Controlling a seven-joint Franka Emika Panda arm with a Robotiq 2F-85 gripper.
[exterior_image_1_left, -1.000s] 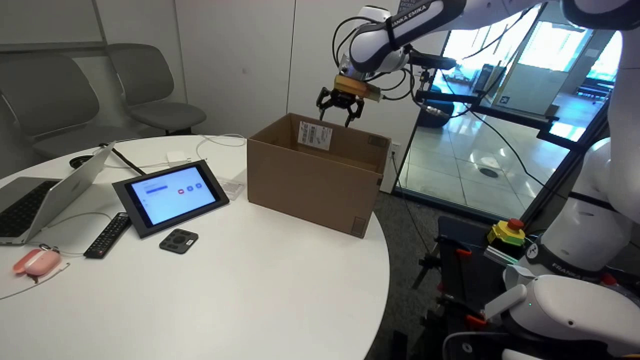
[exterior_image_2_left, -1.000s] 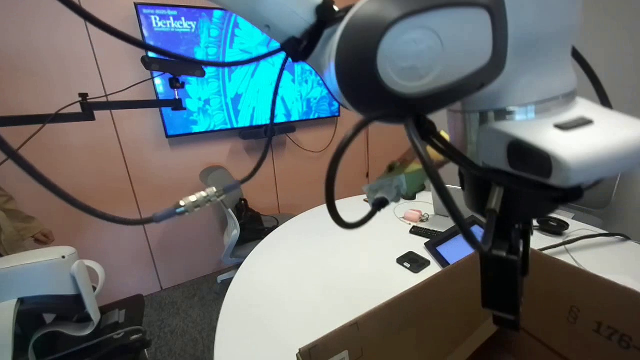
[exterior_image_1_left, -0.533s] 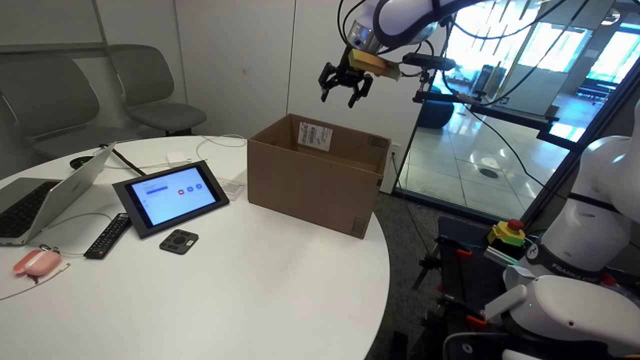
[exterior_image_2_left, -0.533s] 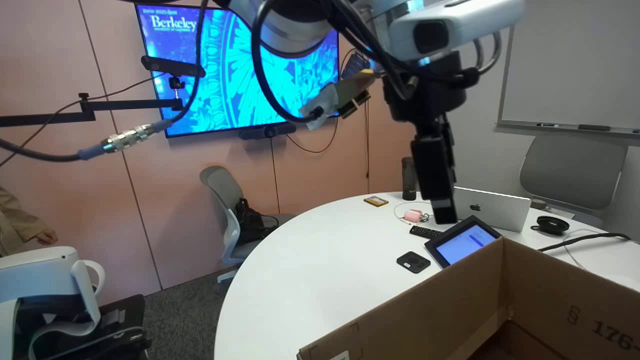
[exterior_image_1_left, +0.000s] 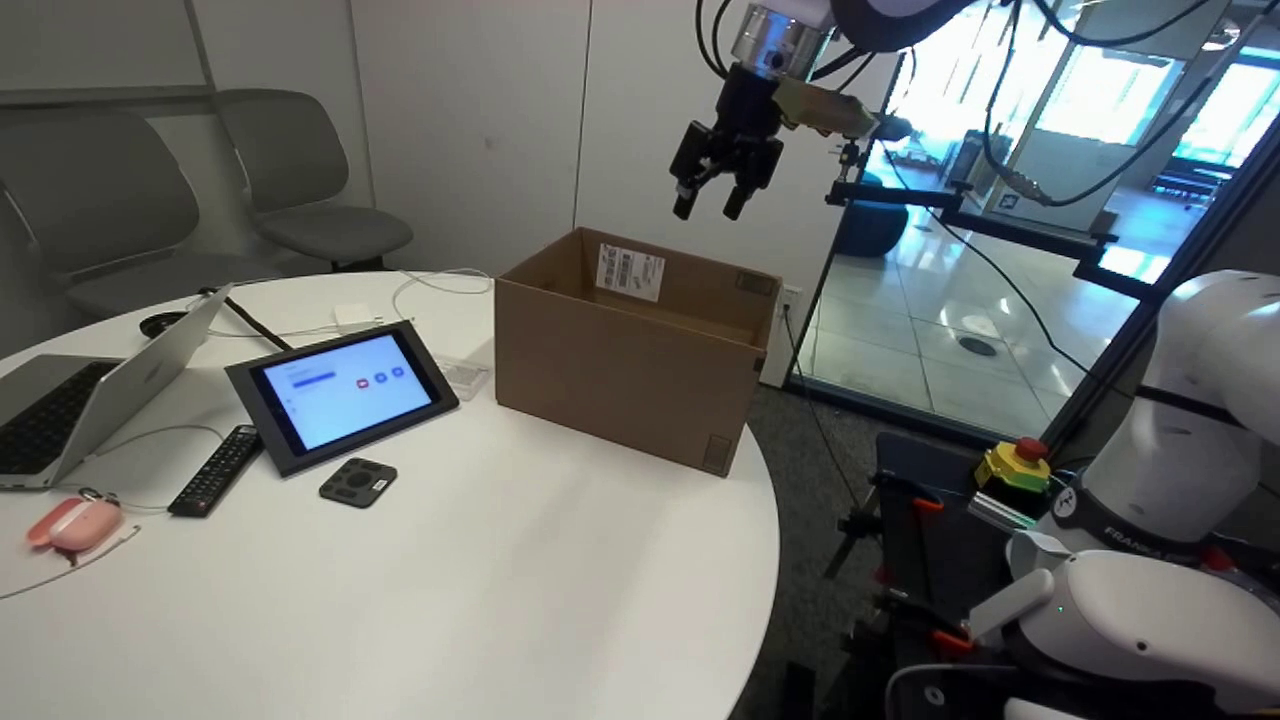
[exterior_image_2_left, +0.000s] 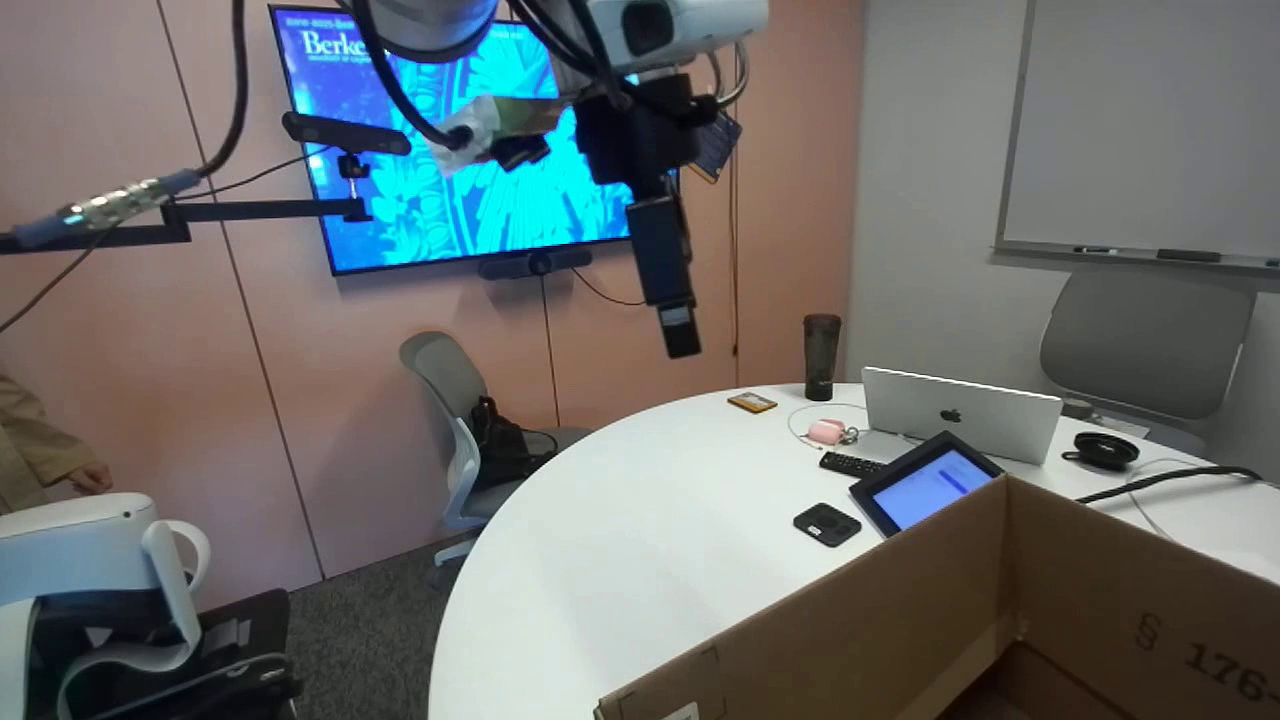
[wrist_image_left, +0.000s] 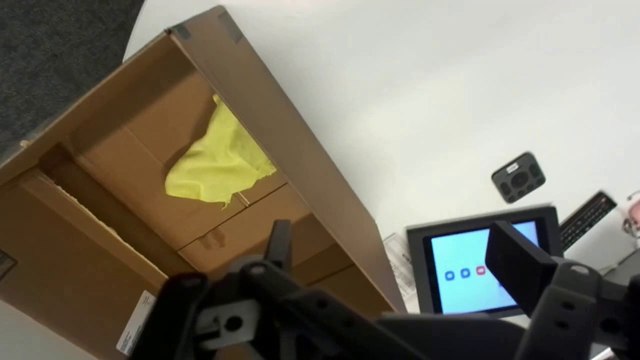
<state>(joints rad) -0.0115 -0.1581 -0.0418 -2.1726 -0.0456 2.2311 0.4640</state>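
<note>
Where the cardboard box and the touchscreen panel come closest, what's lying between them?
A flat, pale, printed sheet or packet lies between the cardboard box and the touchscreen panel, seen in an exterior view and the wrist view.

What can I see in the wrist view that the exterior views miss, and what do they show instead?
Only the wrist view shows the yellow cloth lying inside the cardboard box. Only the exterior views show gray chairs and, in an exterior view, a wall screen. Both kinds share the cardboard box, the tablet, the black remote and the gripper, open and empty.
</note>
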